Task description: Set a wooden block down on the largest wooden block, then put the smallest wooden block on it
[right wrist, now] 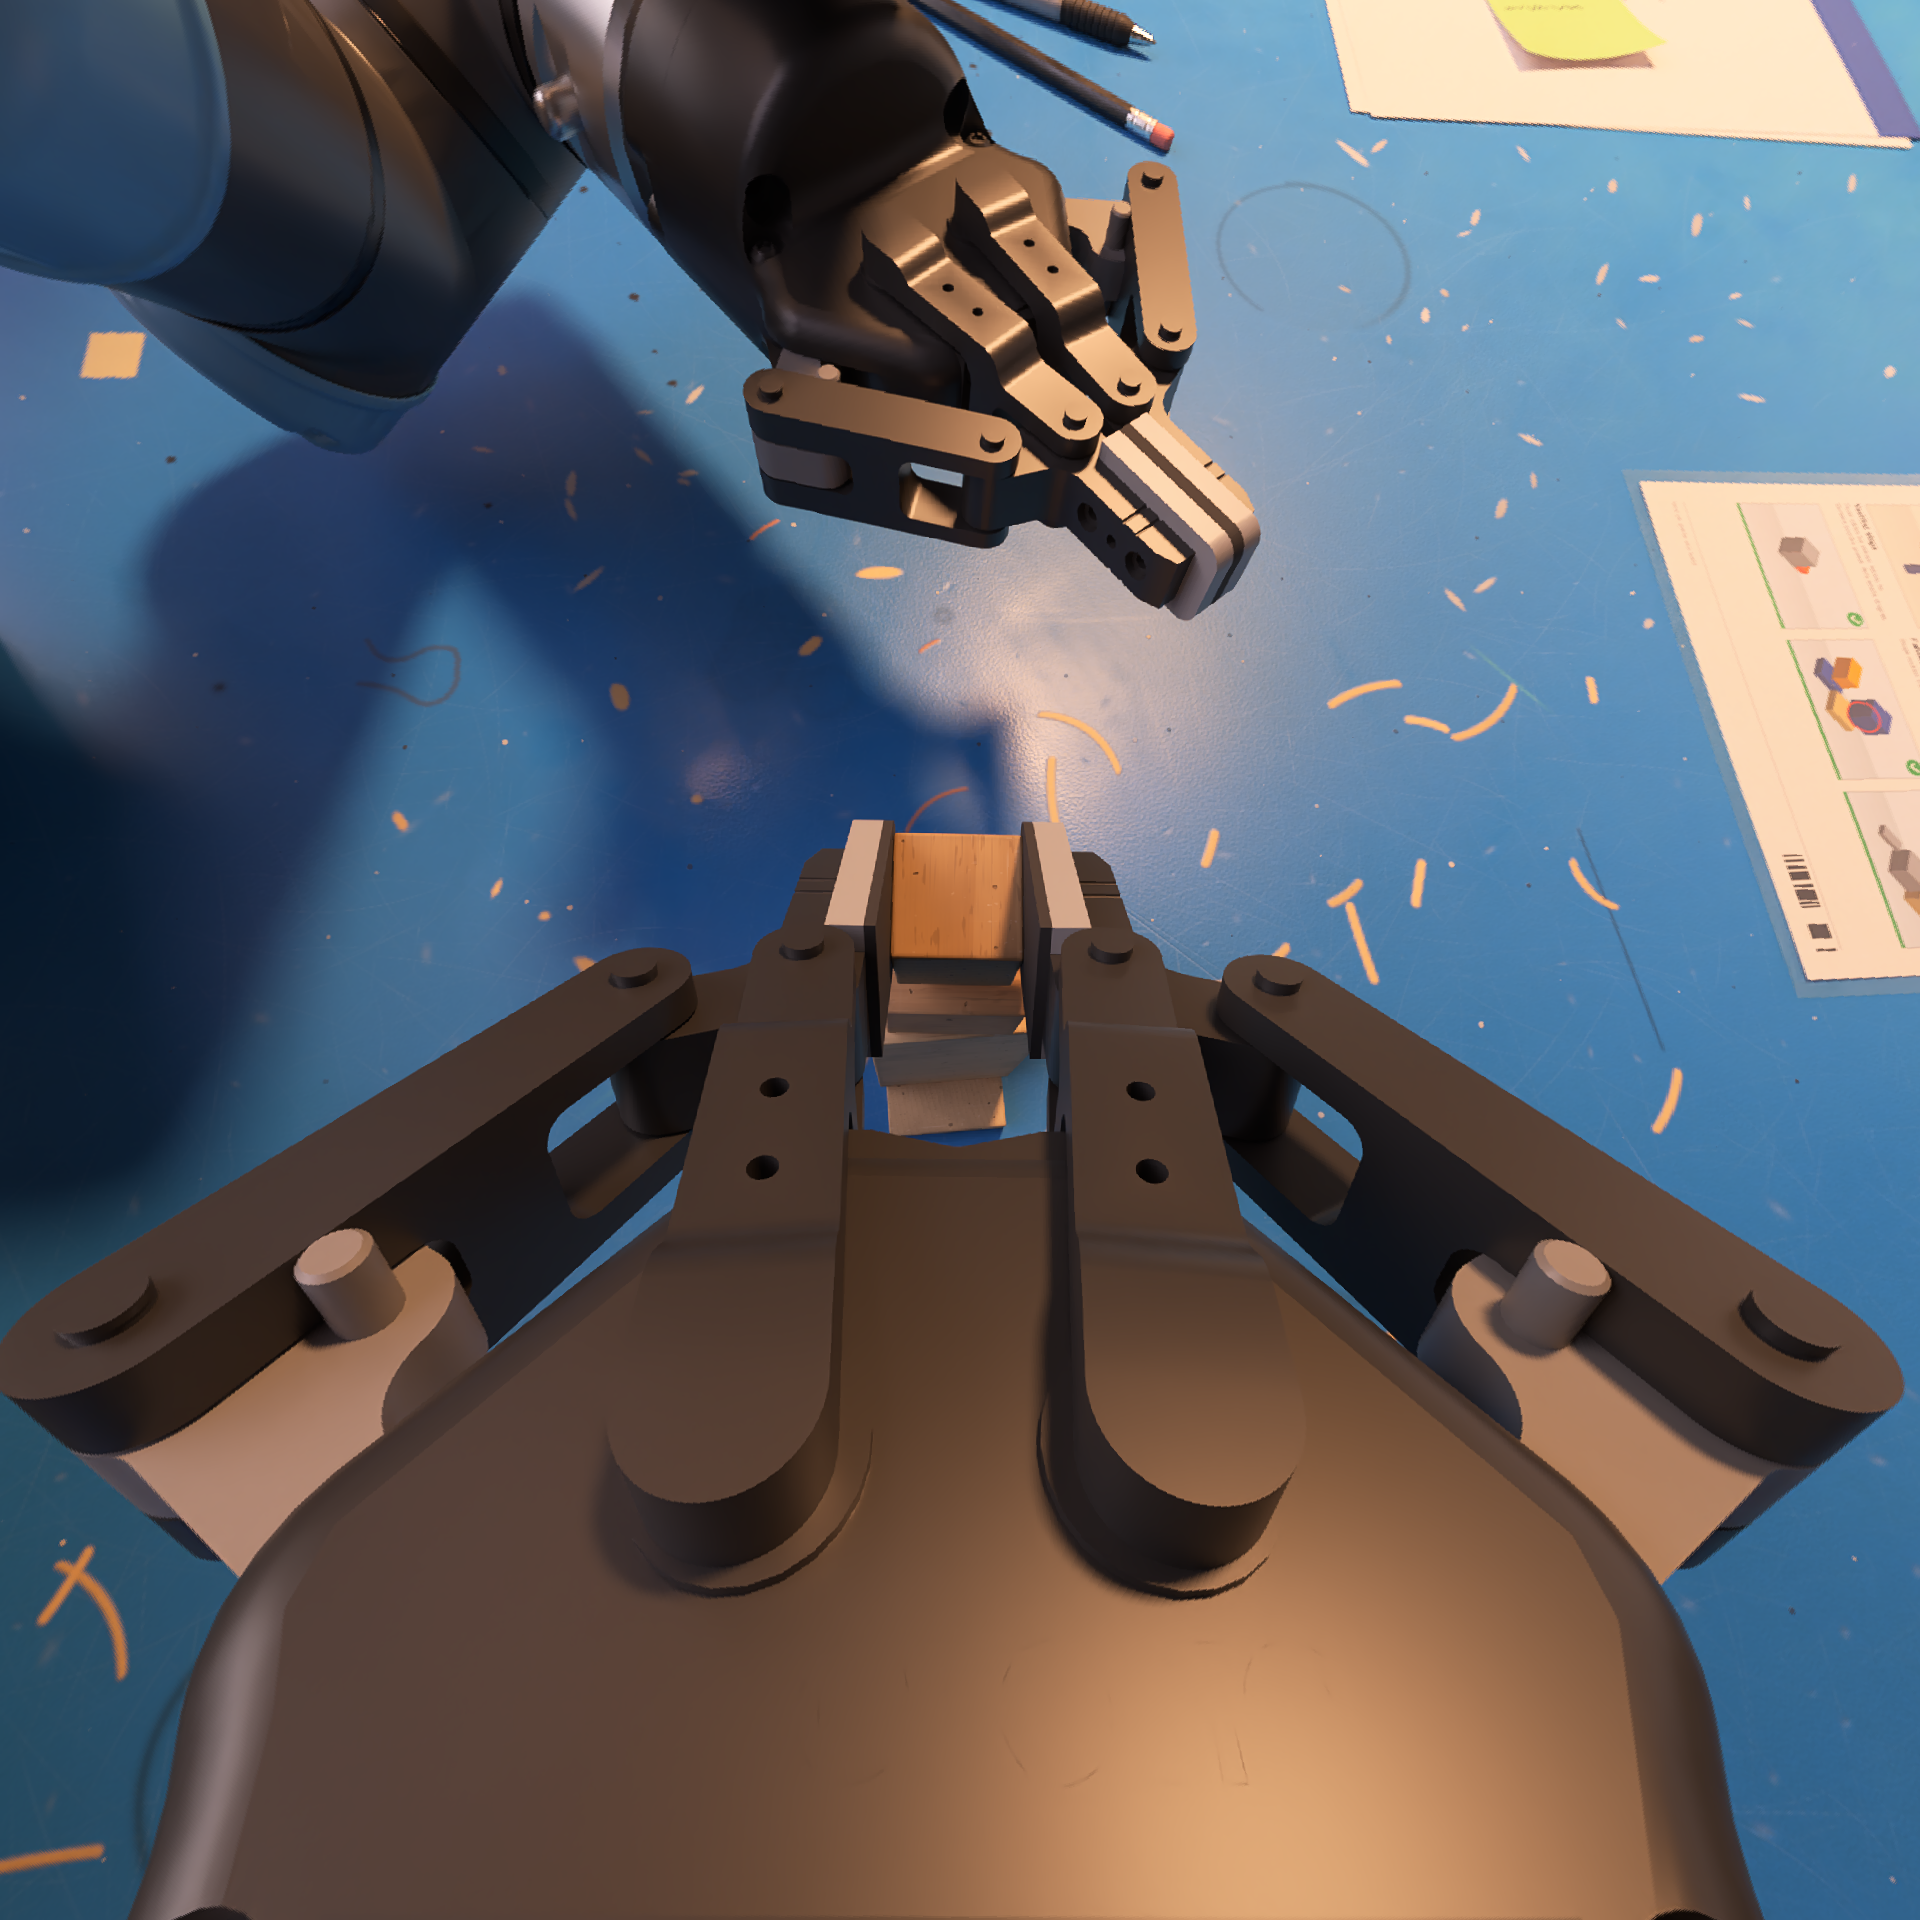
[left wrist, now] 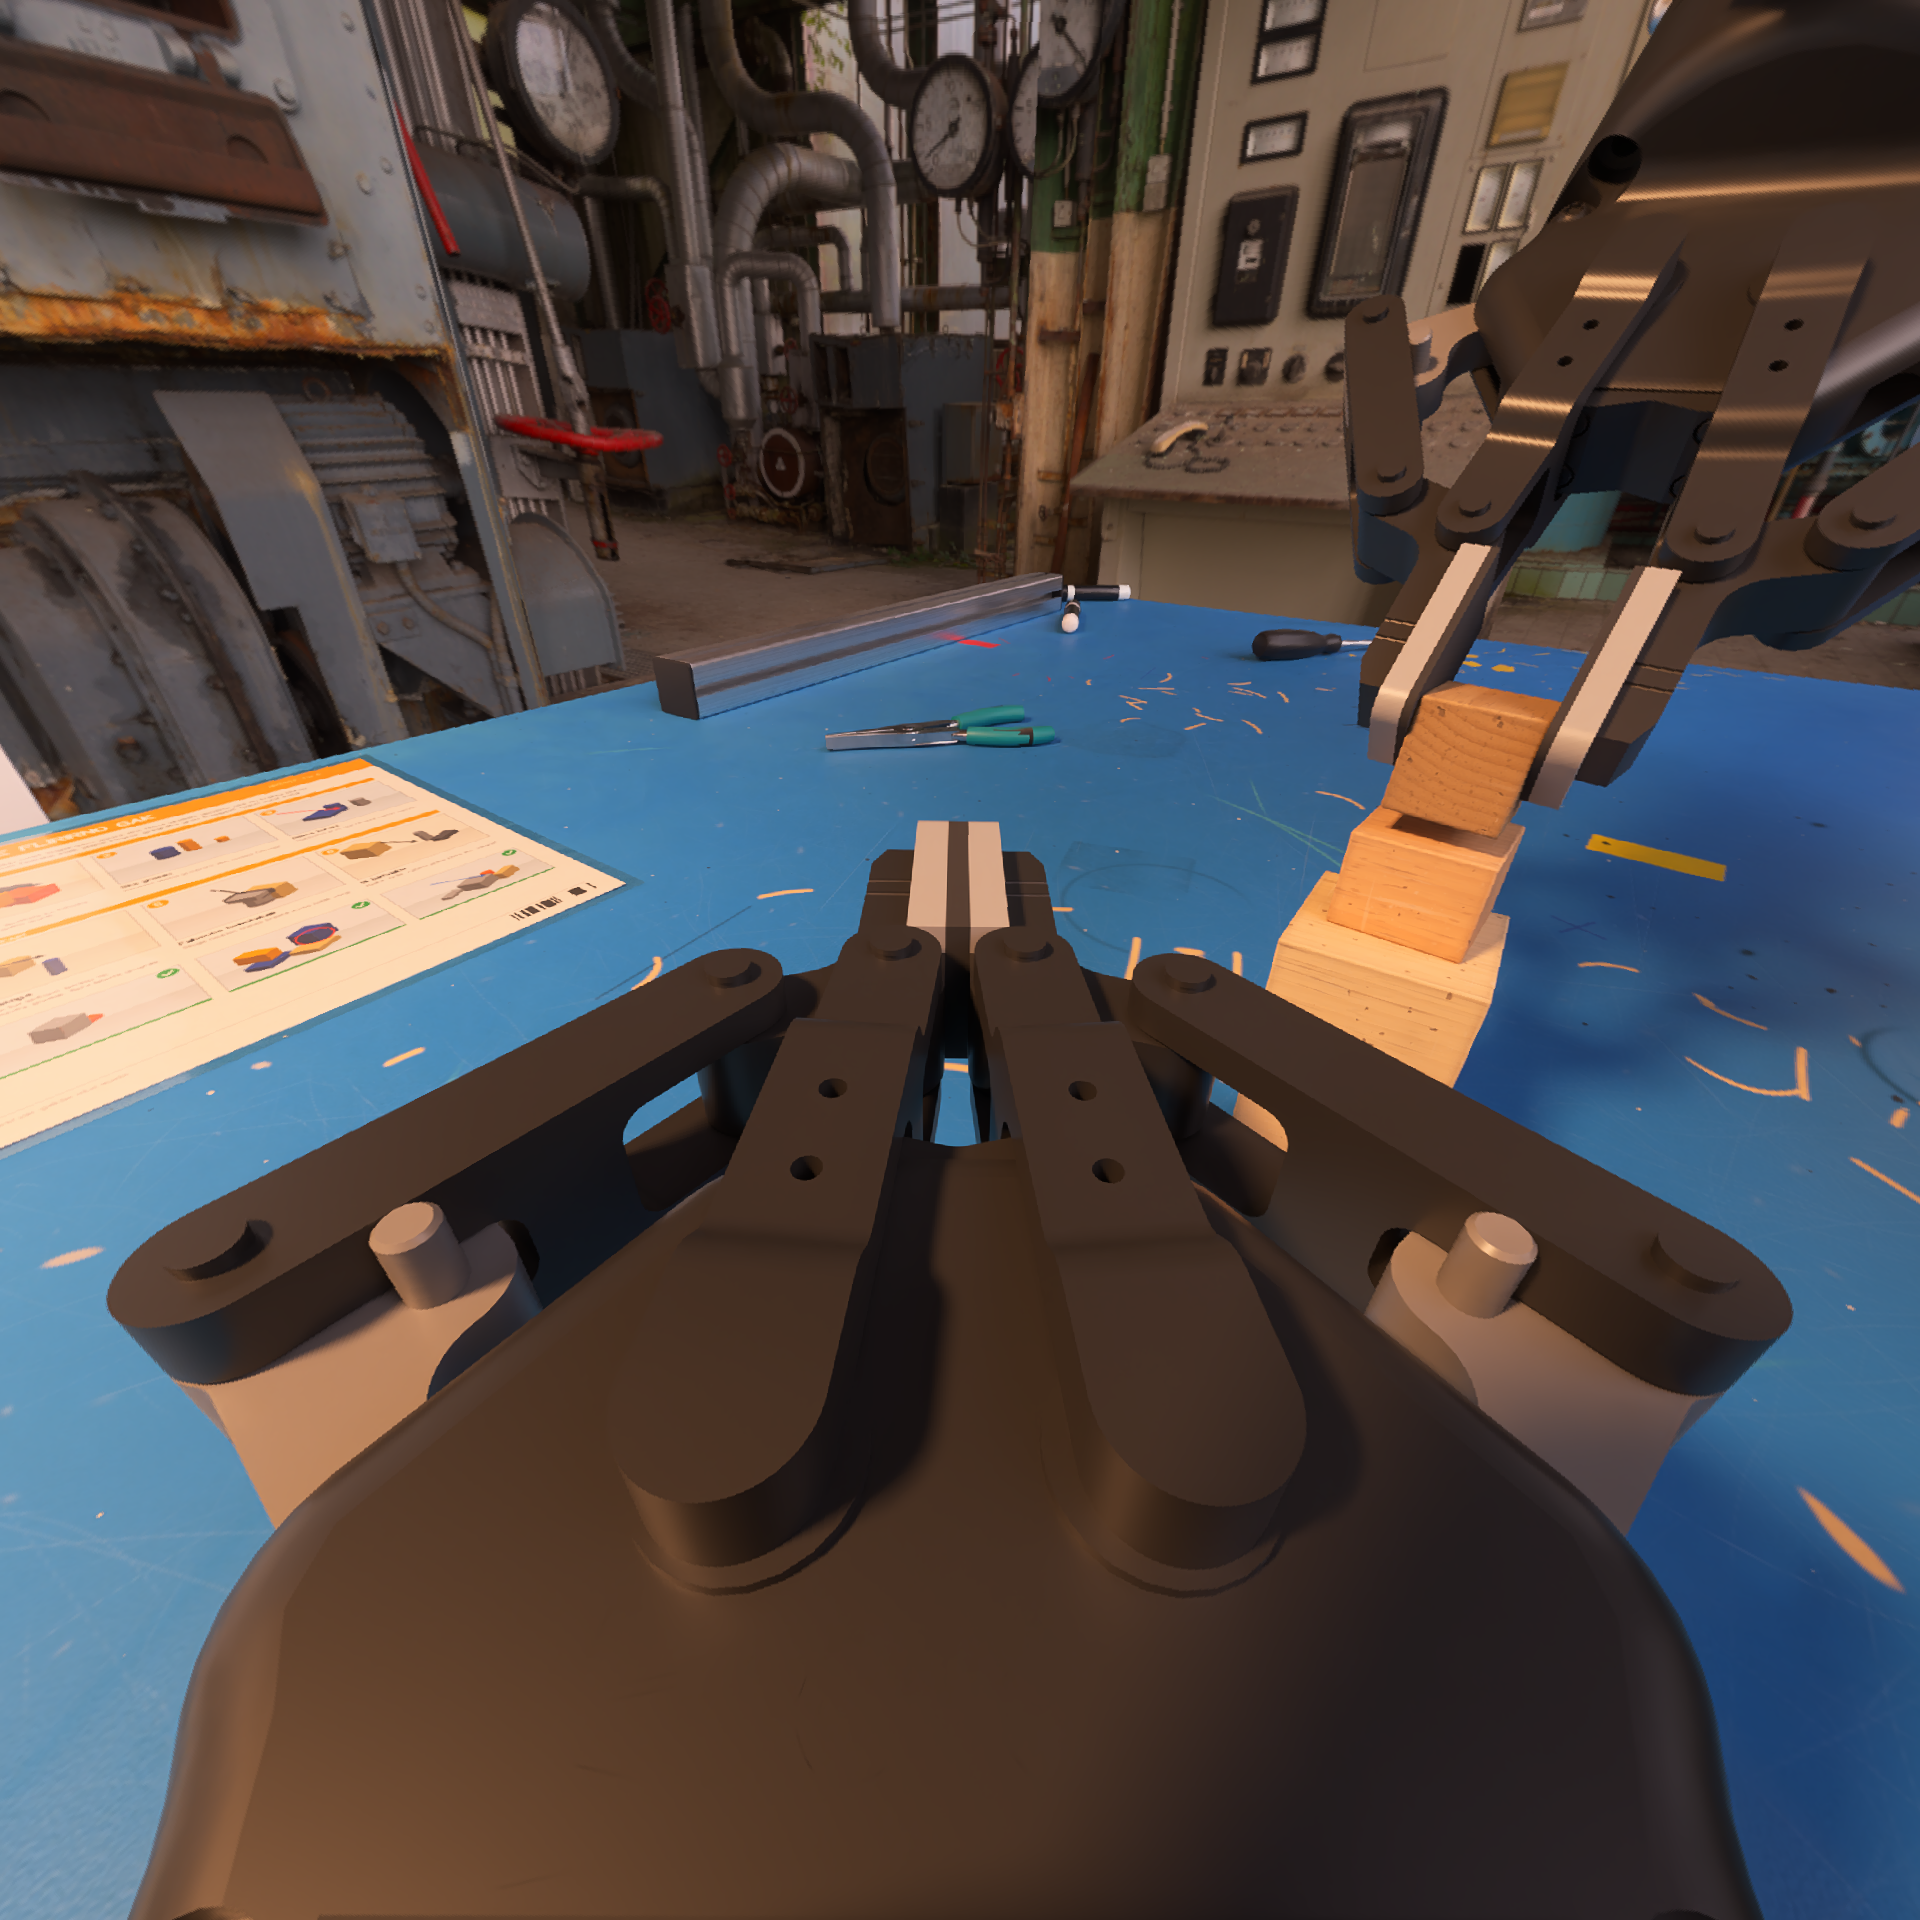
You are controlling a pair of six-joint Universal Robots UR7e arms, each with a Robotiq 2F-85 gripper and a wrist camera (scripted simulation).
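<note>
The largest wooden block (left wrist: 1382, 987), pale, stands on the blue table. A middle wooden block (left wrist: 1418, 883) sits on top of it, turned a little. My right gripper (left wrist: 1481, 748) is shut on the smallest wooden block (left wrist: 1470, 753), tilted, its lower corner at the middle block's top. In the right wrist view the small block (right wrist: 956, 894) sits between the pads, the stack partly hidden below it (right wrist: 945, 1101). My left gripper (left wrist: 956, 873) is shut and empty, left of the stack; it also shows in the right wrist view (right wrist: 1205, 551).
A grey metal bar (left wrist: 862, 644), green-handled pliers (left wrist: 945, 727), a marker (left wrist: 1081, 608) and a black-handled screwdriver (left wrist: 1294, 644) lie at the far side. An instruction sheet (left wrist: 239, 914) lies left. Pencils (right wrist: 1049, 73) and paper (right wrist: 1621, 73) lie beyond the left arm.
</note>
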